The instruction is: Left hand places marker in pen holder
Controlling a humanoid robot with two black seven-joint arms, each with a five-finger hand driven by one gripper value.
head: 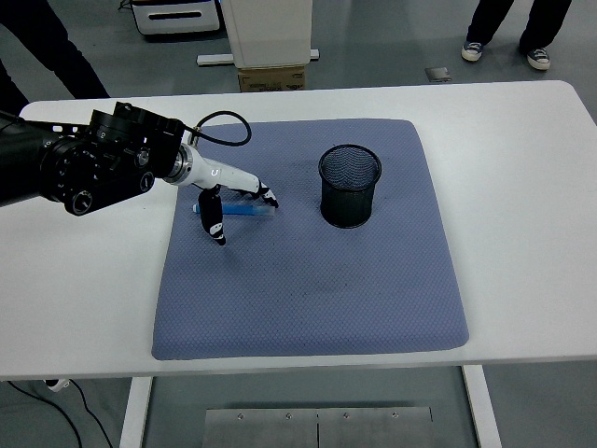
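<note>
Grasp step: left hand point(227, 200) fingers spread over the blue plastic marker point(241, 211) (not gripped); next close, carry to black mesh pen holder point(350, 185).

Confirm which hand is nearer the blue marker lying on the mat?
Left. The left hand hovers over the blue marker, fingers spread around it; the right hand is out of view.

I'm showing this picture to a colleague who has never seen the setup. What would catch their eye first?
The black left arm reaching in from the left edge, its left hand spread over a blue marker that lies flat on the left part of the blue-grey mat. Next, the black mesh pen holder, standing upright on the mat to the marker's right, apart from it. The fingers straddle the marker; whether they have closed on it is not clear.
</note>
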